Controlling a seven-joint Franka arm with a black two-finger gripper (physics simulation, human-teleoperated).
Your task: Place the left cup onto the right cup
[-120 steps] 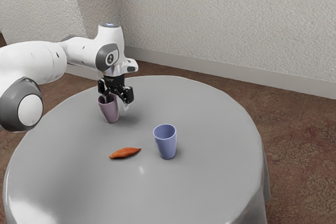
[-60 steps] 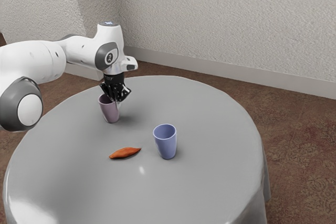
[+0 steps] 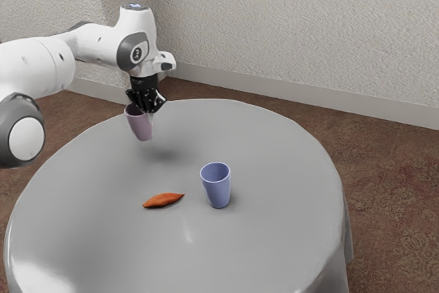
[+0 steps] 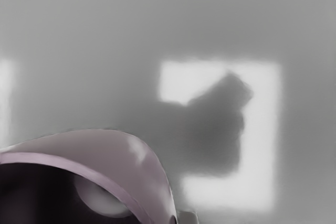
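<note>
1. The gripper (image 3: 144,108) is clenched on the rim of the mauve cup (image 3: 139,127), which hangs clear of the table (image 3: 274,162), well apart from the blue cup (image 3: 215,184), toward the exterior view's left.
2. An orange scrap (image 3: 163,200) lies flat near the blue cup, on the exterior view's left.
3. The blue cup stands upright on the table, mouth open.

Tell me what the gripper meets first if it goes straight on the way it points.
Pointing down, the gripper holds the pink cup above the table. The cup's base would probably touch bare table first; the blue cup stands well aside, though depth is hard to judge.
</note>
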